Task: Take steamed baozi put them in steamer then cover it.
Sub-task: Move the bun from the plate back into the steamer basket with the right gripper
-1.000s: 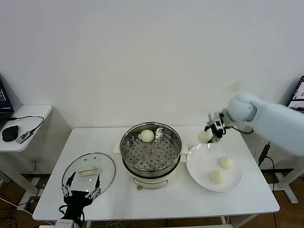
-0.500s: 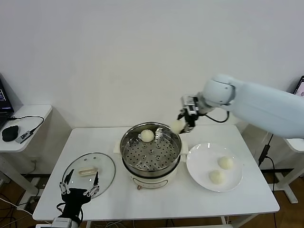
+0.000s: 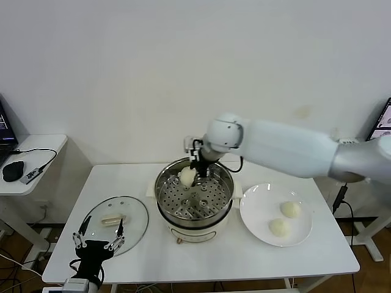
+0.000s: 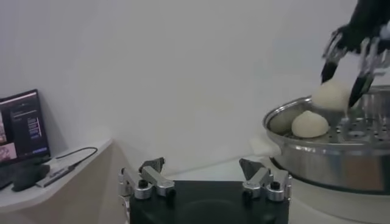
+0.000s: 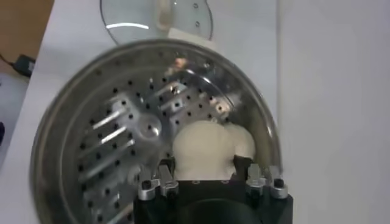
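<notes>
A white table [image 3: 201, 256] is carrying everything: the steel steamer [image 3: 194, 193] is sitting at its centre on a cream-white pot base [image 3: 192, 232], a white plate [image 3: 256, 210] is lying just beside it at three o'clock with two steamed baozi [image 3: 291, 209] resting on it, and the glass cover [image 3: 113, 221] is lying flat at about eight o'clock from the steamer, its cream bar handle [image 3: 113, 219] facing up. A low side table [image 3: 36, 152] with a black mouse [image 3: 12, 171] and a cable is standing well apart at nine o'clock. Nothing is standing between the plate and the steamer. The right arm is reaching across from three o'clock, and the right gripper [image 3: 197, 167] is hanging over the steamer's twelve-o'clock rim, its fingers partly closed and gripping one baozi [image 5: 201, 152] from both sides. In the right wrist view that bun is touching or overlapping another baozi [image 5: 244, 141] already lying on the perforated floor; the left wrist view shows the held one [image 4: 332, 95] slightly above the resting one [image 4: 309, 124]. The left gripper [image 3: 96, 239] is waiting at the table's near edge, at seven o'clock from the steamer, just beside the cover, its fingers spread wide and holding nothing.
</notes>
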Action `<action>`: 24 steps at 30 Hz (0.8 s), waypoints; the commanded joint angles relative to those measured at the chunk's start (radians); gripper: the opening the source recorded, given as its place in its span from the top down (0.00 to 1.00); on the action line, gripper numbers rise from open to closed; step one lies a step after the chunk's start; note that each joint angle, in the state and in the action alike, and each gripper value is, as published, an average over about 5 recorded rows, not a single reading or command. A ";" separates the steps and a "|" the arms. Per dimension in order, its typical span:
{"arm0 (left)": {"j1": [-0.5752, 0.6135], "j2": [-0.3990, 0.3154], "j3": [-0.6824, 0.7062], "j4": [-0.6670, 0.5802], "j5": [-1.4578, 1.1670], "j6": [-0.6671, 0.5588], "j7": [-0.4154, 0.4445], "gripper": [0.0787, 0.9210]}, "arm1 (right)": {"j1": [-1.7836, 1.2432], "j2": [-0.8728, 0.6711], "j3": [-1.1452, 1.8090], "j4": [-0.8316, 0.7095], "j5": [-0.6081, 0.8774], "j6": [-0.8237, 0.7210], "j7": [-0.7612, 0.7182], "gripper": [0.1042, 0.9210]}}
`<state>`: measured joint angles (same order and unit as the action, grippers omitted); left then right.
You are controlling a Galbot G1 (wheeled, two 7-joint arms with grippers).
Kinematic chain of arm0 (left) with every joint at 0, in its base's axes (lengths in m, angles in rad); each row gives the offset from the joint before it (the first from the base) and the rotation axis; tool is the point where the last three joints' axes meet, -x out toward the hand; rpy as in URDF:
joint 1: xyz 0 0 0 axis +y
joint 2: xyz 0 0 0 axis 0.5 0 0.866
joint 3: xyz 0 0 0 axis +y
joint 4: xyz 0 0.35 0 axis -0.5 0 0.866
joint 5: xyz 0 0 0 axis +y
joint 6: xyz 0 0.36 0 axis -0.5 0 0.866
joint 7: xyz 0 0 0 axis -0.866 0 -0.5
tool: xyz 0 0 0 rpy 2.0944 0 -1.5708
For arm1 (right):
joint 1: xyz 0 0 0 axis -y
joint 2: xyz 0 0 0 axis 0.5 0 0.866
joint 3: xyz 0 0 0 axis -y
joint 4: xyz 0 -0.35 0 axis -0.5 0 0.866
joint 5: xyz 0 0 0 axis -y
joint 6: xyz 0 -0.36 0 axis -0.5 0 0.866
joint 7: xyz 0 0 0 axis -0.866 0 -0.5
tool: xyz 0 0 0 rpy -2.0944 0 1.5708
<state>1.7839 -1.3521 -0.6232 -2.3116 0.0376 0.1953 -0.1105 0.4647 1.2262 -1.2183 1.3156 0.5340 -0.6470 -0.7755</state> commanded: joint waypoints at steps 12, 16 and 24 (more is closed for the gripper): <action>0.000 0.002 -0.002 0.006 -0.001 -0.001 0.001 0.12 | -0.087 0.131 0.004 -0.107 0.000 -0.055 0.030 0.38; -0.003 0.001 0.000 0.007 -0.001 -0.001 0.001 0.12 | -0.085 0.126 0.004 -0.106 -0.003 -0.058 0.023 0.31; -0.003 0.003 -0.002 0.006 -0.004 0.000 0.001 0.12 | -0.003 0.044 0.013 -0.047 -0.046 -0.025 -0.094 0.13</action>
<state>1.7809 -1.3492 -0.6250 -2.3052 0.0331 0.1945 -0.1096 0.4378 1.2878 -1.2043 1.2624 0.4952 -0.6731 -0.8221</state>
